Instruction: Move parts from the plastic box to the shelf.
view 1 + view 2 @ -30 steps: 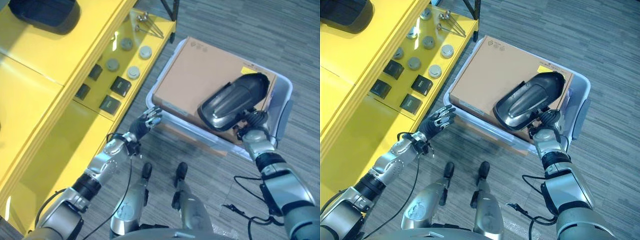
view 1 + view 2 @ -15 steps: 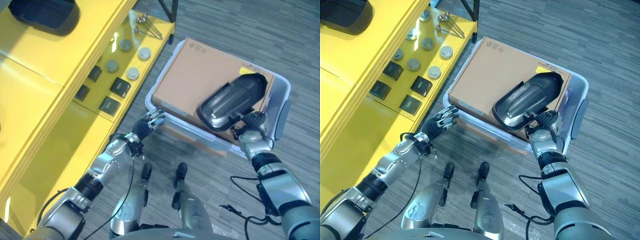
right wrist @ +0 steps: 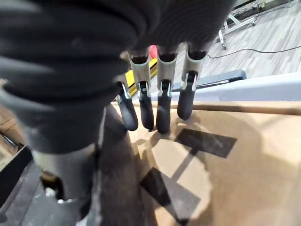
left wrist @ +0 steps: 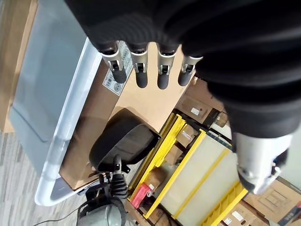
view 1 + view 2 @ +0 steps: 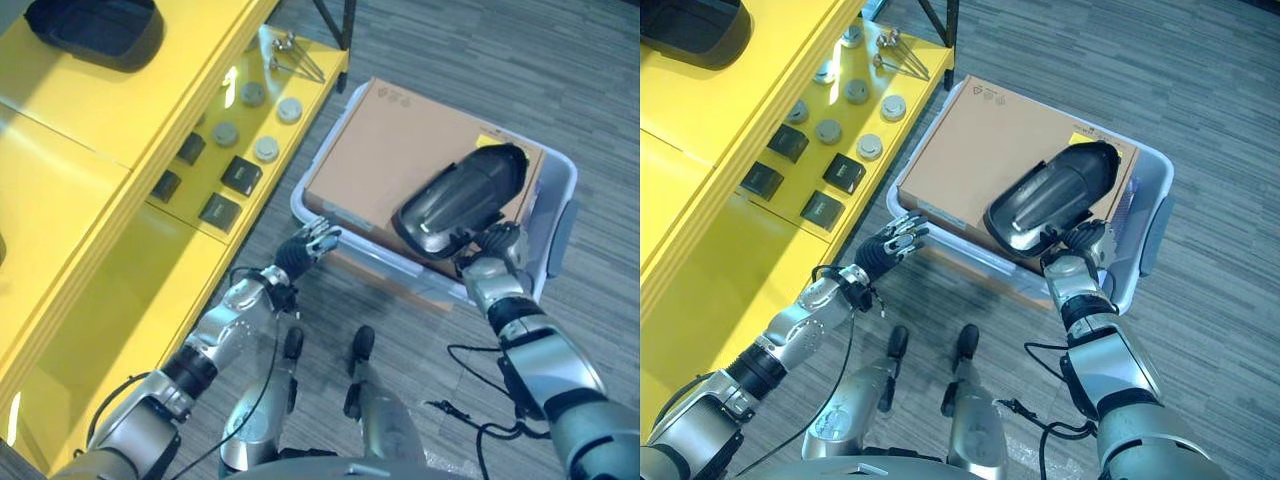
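A clear plastic box (image 5: 300, 207) stands on the floor with a brown cardboard carton (image 5: 395, 150) inside it. A black curved shell part (image 5: 462, 198) lies on the carton's right end. My right hand (image 5: 497, 246) is open at the part's near end, its straight fingers (image 3: 162, 101) resting on the cardboard (image 3: 235, 155) beside the shell. My left hand (image 5: 306, 247) is open, fingers (image 4: 141, 70) straight, hovering just off the box's near left corner. The yellow shelf (image 5: 110, 140) runs along the left.
A black tray-like part (image 5: 95, 25) sits on the shelf's top. The lower shelf level holds several grey discs (image 5: 266, 148), small black blocks (image 5: 241, 173) and metal bolts (image 5: 290, 45). Grey carpet floor lies around the box.
My left hand has reached right, closer to the box's near left corner. My right hand has slid left and slightly up against the shell's near end.
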`<state>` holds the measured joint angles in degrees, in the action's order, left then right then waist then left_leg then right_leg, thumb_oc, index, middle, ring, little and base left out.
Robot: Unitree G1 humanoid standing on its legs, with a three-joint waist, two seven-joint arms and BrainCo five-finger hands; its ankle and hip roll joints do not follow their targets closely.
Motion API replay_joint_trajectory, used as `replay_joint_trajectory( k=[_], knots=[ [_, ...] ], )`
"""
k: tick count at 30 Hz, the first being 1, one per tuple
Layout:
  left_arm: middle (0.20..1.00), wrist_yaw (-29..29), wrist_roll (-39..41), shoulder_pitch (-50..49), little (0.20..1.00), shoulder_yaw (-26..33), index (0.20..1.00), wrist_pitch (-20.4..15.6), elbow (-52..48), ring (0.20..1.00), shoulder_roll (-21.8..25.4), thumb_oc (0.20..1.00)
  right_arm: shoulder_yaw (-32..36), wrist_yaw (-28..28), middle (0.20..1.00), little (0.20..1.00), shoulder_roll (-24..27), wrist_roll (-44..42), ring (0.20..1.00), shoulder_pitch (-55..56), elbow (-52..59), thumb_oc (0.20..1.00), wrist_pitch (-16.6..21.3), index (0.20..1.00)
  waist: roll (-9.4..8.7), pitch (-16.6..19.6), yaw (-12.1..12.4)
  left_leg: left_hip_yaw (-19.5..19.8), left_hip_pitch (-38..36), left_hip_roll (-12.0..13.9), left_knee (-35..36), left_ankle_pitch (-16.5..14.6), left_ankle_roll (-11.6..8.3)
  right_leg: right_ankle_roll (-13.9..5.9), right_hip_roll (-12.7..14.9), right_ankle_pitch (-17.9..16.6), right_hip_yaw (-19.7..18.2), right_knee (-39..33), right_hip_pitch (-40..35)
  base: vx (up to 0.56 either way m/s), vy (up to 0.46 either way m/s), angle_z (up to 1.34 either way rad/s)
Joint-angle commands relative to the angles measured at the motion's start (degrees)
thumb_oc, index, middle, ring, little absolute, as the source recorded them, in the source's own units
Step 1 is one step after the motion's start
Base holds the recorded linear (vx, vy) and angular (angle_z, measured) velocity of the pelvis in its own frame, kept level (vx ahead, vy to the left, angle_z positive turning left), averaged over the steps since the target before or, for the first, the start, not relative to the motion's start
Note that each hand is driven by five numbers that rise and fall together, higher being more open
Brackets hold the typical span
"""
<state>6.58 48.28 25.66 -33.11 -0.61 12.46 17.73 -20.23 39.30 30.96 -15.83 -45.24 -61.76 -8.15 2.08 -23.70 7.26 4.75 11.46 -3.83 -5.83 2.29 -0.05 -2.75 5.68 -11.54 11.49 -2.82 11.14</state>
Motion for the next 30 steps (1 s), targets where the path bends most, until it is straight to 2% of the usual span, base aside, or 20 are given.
replay_joint_trajectory(
  k=[1, 4, 5, 6, 15, 25, 30],
  knots=[
    [1.0, 1.22, 1.17, 3.31, 1.0, -0.64, 1.0, -4.23, -0.36, 1.0, -2.05, 1.0, -3.77, -0.67, 1.0, 1.0, -0.86, 0.35, 1.0, -0.26, -1.64, 1.0, -1.93, 1.0, 1.41, -0.01, 1.27, -2.37, 3.93, -0.83, -2.79, -2.05, 1.21, -5.17, 3.08, 6.59, -2.04, 7.22, 1.29, -0.01, 0.043, 0.02],
    [1.0, 1.61, 1.43, 3.59, 1.0, -0.5, 1.0, -4.71, 0.13, 1.0, -2.11, 1.0, -4.25, -1.28, 1.0, 1.0, -0.86, 0.45, 1.0, -1.3, -2.86, 1.0, -2.42, 1.0, 1.51, -0.34, 1.51, -2.21, 4.36, -0.99, -3.04, -1.97, 1.29, -5.26, 3.22, 6.46, -1.96, 7.52, 1.8, -0.01, 0.023, 0.01],
    [1.0, 1.85, 1.55, 3.73, 1.0, -0.49, 1.0, -4.78, 0.27, 1.0, -2.1, 1.0, -4.43, -1.6, 0.934, 0.934, -0.85, 0.51, 0.934, -1.66, -3.4, 0.934, -2.37, 0.934, 1.55, -0.48, 1.64, -2.1, 4.56, -1.06, -3.18, -1.97, 1.32, -5.29, 3.29, 6.43, -1.91, 7.64, 2.0, -0.03, 0.039, 0.01],
    [1.0, 2.26, 1.8, 4.03, 1.0, -0.48, 1.0, -4.95, 0.3, 1.0, -1.9, 1.0, -4.81, -2.15, 0.2, 0.2, -0.77, 0.1, 0.2, -2.74, -4.43, 0.2, -2.4, 0.2, 1.69, -0.83, 1.95, -1.93, 5.23, -1.23, -3.6, -1.97, 1.38, -5.36, 3.48, 6.41, -1.8, 7.95, 2.55, -0.03, 0.03, 0.03],
    [1.0, 2.51, 2.21, 4.56, 1.0, -0.72, 1.0, -5.93, 1.22, 1.0, -1.88, 1.0, -4.91, -2.45, 0.2, 0.2, -1.19, -1.16, 0.2, -4.13, -5.74, 0.2, -2.65, 0.2, 1.86, -1.62, 2.4, -1.54, 6.24, -1.68, -4.16, -1.93, 1.61, -5.48, 3.73, 6.33, -1.71, 8.65, 3.62, 0.0, 0.005, 0.01],
    [1.0, 2.93, 1.99, 3.78, 1.0, -0.26, 1.0, -5.85, 0.23, 1.0, -1.23, 1.0, -4.56, -2.87, 0.2, 0.2, -0.15, -0.7, 0.2, -4.01, -5.14, 0.2, -0.43, 0.2, 1.79, -1.57, 2.52, -1.64, 5.54, -1.7, -4.02, -2.23, 1.81, -5.64, 3.86, 6.4, -1.97, 8.87, 3.32, 0.0, 0.003, 0.01],
    [1.0, 2.95, 2.11, 2.48, 1.0, 0.45, 1.0, -5.98, -1.52, 1.0, -0.23, 1.0, -4.13, -1.67, 0.2, 0.2, 1.55, -1.22, 0.2, -2.83, -1.3, 0.2, 2.28, 0.2, 1.53, -0.71, 2.32, -1.87, 3.61, -1.48, -3.26, -2.51, 1.74, -5.69, 3.75, 6.51, -1.96, 8.23, 1.6, 0.0, 0.0, 0.0]
  ],
)
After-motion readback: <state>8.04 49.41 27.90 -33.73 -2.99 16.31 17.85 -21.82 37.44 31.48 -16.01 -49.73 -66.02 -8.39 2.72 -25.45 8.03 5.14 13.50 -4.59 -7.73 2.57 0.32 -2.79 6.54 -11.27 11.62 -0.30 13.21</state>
